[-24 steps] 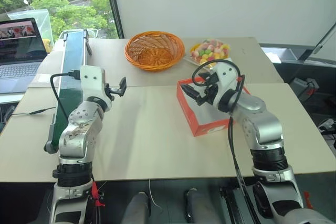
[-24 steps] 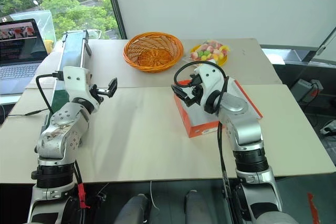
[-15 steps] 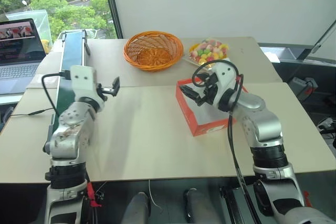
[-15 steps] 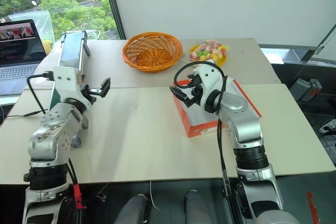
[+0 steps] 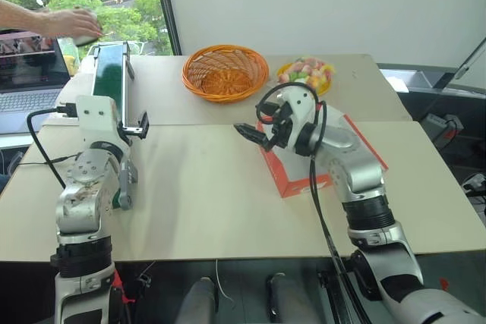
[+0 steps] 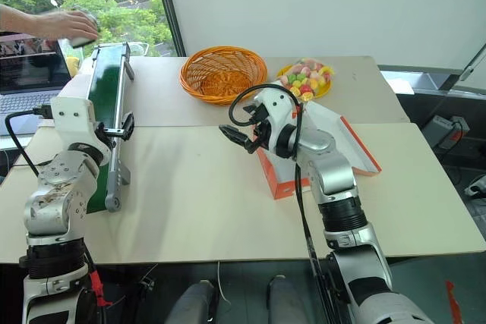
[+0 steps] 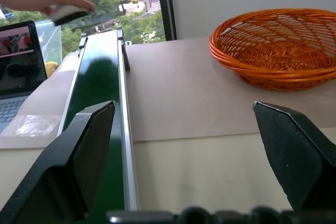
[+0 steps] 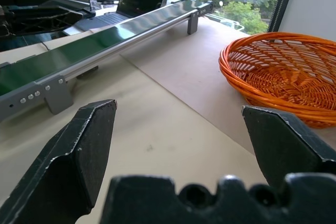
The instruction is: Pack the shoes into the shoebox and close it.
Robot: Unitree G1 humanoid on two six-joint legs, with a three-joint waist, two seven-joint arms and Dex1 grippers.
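Beside the conveyor belt [image 5: 106, 85], a person's hand [image 5: 72, 23] held a shoe [image 5: 86, 37] at its far end, nearer the gaping, empty left claw [image 5: 142, 123] than the equally wide, empty right claw [image 5: 247, 133] by the shoebox [image 5: 304, 180].

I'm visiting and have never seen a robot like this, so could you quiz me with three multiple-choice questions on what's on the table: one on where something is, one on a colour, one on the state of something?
1. Where is the person's hand?
A. inside the basket
B. over the far end of the green conveyor belt
C. on the shoebox

2. What colour is the round wicker basket?
A. orange
B. blue
C. white

3. How does the right claw stand?
A. shut on a shoe
B. shut on nothing
C. open and empty

Answers:
1 B, the hand holds a small object above the belt's far end, beside the laptop.
2 A, its weave is plainly orange in both eye views.
3 C, its wrist view shows two black fingers wide apart with only table between them, beside the red shoebox.
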